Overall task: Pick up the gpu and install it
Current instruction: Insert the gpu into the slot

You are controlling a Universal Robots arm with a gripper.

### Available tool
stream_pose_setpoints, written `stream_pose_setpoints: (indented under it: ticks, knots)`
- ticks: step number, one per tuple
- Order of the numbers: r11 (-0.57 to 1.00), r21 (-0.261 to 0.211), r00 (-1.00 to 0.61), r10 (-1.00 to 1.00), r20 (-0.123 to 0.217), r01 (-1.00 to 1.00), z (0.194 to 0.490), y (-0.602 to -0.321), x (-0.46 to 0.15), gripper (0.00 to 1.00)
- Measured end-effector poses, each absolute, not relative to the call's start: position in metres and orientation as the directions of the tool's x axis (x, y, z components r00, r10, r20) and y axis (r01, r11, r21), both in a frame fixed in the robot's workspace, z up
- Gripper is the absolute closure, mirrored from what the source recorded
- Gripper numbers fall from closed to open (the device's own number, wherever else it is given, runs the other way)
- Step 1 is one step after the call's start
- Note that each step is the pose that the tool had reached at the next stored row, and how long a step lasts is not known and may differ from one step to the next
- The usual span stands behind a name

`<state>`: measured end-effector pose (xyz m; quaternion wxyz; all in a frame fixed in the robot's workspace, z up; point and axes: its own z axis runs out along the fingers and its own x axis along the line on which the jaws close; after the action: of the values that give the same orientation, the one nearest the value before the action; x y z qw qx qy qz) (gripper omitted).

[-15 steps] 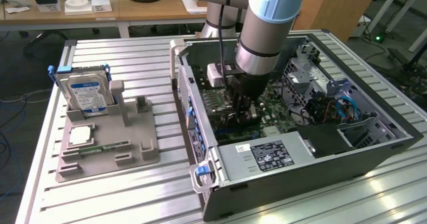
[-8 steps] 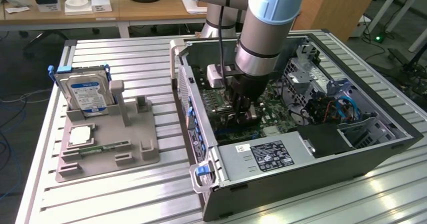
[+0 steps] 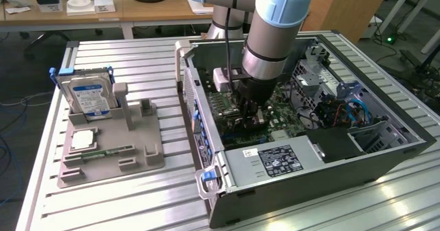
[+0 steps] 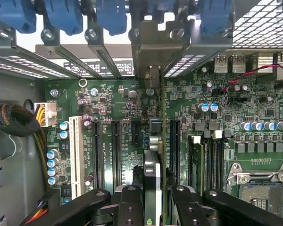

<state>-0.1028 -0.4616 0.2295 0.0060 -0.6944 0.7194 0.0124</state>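
**Card held edge-on over the motherboard**

Your hand [image 4: 153,197] is clamped on the gpu [image 4: 152,165], one finger pressing each flat face, and it hangs inside the open computer case [image 3: 385,161] just above the motherboard [image 4: 118,99]. In the wrist view you see the card almost edge-on: a thin upright slab between the black fingers [image 4: 129,205], pale along its exposed edge, with a green board edge on one side and its metal end pointing toward the row of bracket openings at the case's rear wall. It stands among the long black expansion slots [image 4: 117,148]; whether its lower edge touches a slot yet you cannot tell.

Treat the card as stiff, light and fragile. It should not flex, but the board and its contact edge would likely suffer from twisting or sideways force. Gripping across the two faces near the upper edge, as now, looks sound.

In the exterior view, on the tabletop [image 3: 137,55] at the left, the grey holder [image 3: 103,153] carries a hard drive [image 3: 88,94] and a memory stick [image 3: 104,153].
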Motion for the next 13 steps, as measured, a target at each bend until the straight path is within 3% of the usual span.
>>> stream_pose_setpoints:
  ticks: [13]
  knots:
    - [0.035,0.009,-0.035,-0.999,-0.026,-0.999,0.2383,-0.4616,-0.1031,0.65]
